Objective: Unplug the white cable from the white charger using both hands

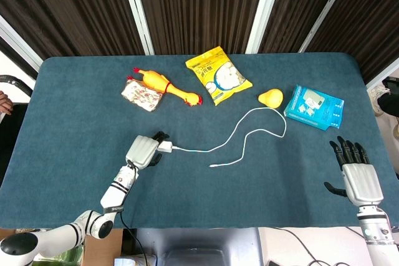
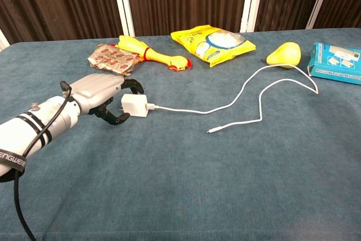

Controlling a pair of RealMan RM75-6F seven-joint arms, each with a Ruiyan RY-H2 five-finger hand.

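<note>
The white charger (image 1: 165, 147) (image 2: 135, 105) lies flat on the blue cloth left of centre. The white cable (image 1: 249, 116) (image 2: 248, 86) is plugged into its right side and loops off to the right, ending in a free plug. My left hand (image 1: 143, 151) (image 2: 101, 95) is right at the charger's left end, its dark fingers curved above and below that end without closing on it. Far off at the near right edge, my right hand (image 1: 353, 177) rests with fingers spread and nothing in it; the chest view does not show it.
At the back lie a rubber chicken (image 1: 167, 87) (image 2: 153, 55), a red-patterned packet (image 1: 141, 96) (image 2: 111, 59), and a yellow snack bag (image 1: 218, 75) (image 2: 217, 40). A yellow pear-shaped toy (image 1: 270, 97) (image 2: 284, 53) lies just behind the cable loop and a blue box (image 1: 314, 106) (image 2: 337, 62) to its right.
</note>
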